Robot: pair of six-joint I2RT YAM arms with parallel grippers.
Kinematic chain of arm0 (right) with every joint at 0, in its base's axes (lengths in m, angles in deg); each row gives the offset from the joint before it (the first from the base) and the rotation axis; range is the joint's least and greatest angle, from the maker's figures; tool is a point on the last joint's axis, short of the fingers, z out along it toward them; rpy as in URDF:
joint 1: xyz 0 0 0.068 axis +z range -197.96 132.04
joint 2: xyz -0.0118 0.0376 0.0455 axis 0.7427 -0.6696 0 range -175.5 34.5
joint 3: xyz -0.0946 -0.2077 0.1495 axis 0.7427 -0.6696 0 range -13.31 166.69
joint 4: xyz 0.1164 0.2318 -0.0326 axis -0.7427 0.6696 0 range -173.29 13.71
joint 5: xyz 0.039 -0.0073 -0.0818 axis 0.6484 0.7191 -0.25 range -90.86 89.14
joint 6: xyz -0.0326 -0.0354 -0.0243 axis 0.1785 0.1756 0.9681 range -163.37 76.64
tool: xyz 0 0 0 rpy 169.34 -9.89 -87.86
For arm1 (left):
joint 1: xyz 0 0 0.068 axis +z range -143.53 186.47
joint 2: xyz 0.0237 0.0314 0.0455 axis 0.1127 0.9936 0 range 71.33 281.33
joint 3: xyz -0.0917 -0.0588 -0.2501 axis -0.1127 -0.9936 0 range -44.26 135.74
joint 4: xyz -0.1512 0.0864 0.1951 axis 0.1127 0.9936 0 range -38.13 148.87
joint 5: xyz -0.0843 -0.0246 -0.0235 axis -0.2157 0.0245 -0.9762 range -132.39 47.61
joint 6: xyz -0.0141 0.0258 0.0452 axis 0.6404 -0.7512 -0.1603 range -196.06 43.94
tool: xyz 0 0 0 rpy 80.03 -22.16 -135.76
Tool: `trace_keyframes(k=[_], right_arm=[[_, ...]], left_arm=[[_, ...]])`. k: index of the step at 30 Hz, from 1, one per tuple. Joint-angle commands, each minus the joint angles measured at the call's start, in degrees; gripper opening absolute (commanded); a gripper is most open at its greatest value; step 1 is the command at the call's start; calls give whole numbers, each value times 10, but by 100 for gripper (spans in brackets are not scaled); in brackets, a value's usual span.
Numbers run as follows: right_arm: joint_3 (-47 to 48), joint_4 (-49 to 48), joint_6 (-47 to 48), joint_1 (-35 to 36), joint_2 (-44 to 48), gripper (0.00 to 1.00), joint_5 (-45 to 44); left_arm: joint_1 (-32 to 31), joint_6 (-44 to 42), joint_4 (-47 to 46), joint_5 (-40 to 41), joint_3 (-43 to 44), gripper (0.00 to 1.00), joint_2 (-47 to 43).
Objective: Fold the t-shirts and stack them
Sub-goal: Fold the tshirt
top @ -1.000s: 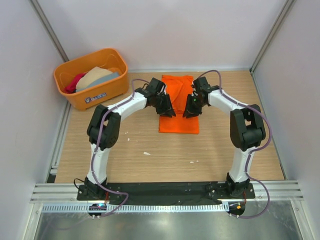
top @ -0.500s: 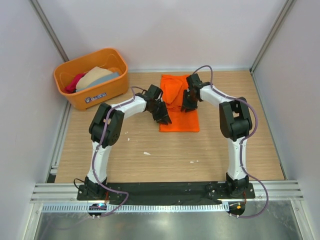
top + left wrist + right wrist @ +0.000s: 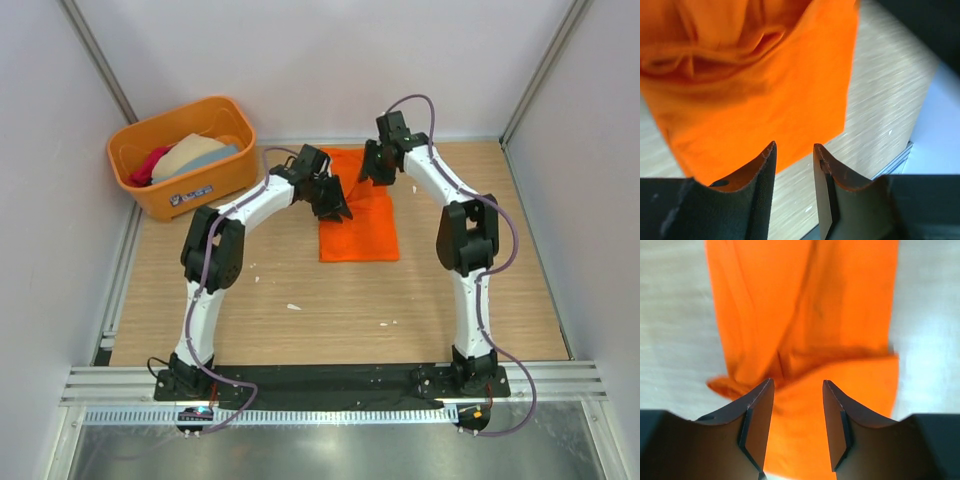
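Top external view: orange t-shirt (image 3: 358, 225) laid as a folded strip at the far middle of the table (image 3: 300, 330), with left gripper (image 3: 335, 203) and right gripper (image 3: 374, 168) parted and empty above its rumpled far end. Pinch the 2 far corners level and bring them evenly toward the near hem. Cannot tell how many layers bunch beneath the arms.

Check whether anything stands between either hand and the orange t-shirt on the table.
Nothing visible does. The left hand and right hand both hang open over the orange t-shirt, and each wrist view shows its cloth and the table beyond the hand.
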Motion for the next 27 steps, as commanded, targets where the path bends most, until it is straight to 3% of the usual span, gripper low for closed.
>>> trace_keyframes(k=[1,5,9,12,18,27], right_arm=[[-82,10,-3,-11,85,50,37],[-175,-26,-13,-31,153,48,93],[-285,-78,-34,-44,182,25,164],[-358,-123,-59,-44,192,15,215],[-442,-191,-79,-44,199,11,260],[-464,-198,-68,-46,189,11,282]], left_arm=[[9,-22,2,-23,52,36,40],[16,-25,-17,-29,85,35,84],[27,-25,-24,-30,118,34,115],[36,-19,-33,-32,139,33,132],[48,17,-80,-68,160,33,160],[54,64,-133,-85,166,34,184]])
